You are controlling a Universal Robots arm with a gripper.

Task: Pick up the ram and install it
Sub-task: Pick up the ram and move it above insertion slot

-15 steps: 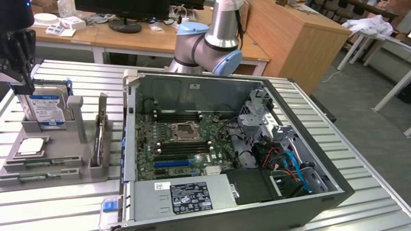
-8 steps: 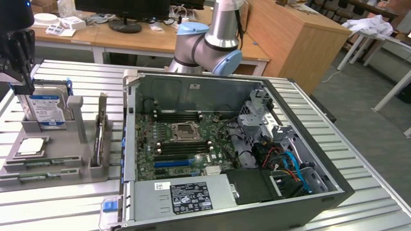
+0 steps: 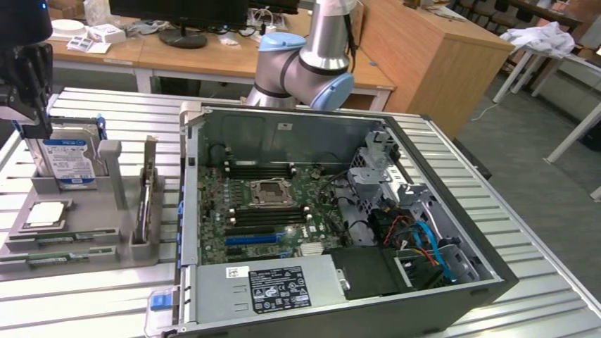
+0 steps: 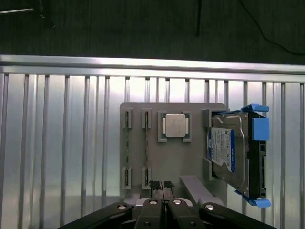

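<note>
Two ram sticks, thin green boards, stand on edge side by side in the slots of a grey holder [image 4: 143, 112]; one is ram [image 4: 127, 150], the other ram [image 4: 146, 150]. In the exterior view they lie at the holder's near end, ram [image 3: 66, 239] and ram [image 3: 52, 259]. My gripper [image 4: 161, 185] hangs well above the holder, its black fingertips [image 4: 155, 183] pressed together with nothing between them. It appears dark at the exterior view's far left as gripper [image 3: 31, 127]. The open computer case [image 3: 329, 116] shows a motherboard with black memory slots [image 3: 267, 218].
The holder also carries a silver processor chip [image 4: 174, 126] and a hard drive [image 4: 228, 152] with blue clips. A blue slot [image 3: 252, 239] and the processor socket [image 3: 270, 190] sit on the motherboard. Cables [image 3: 427, 243] fill the case's right side. Everything rests on a ribbed metal table [image 3: 526, 211].
</note>
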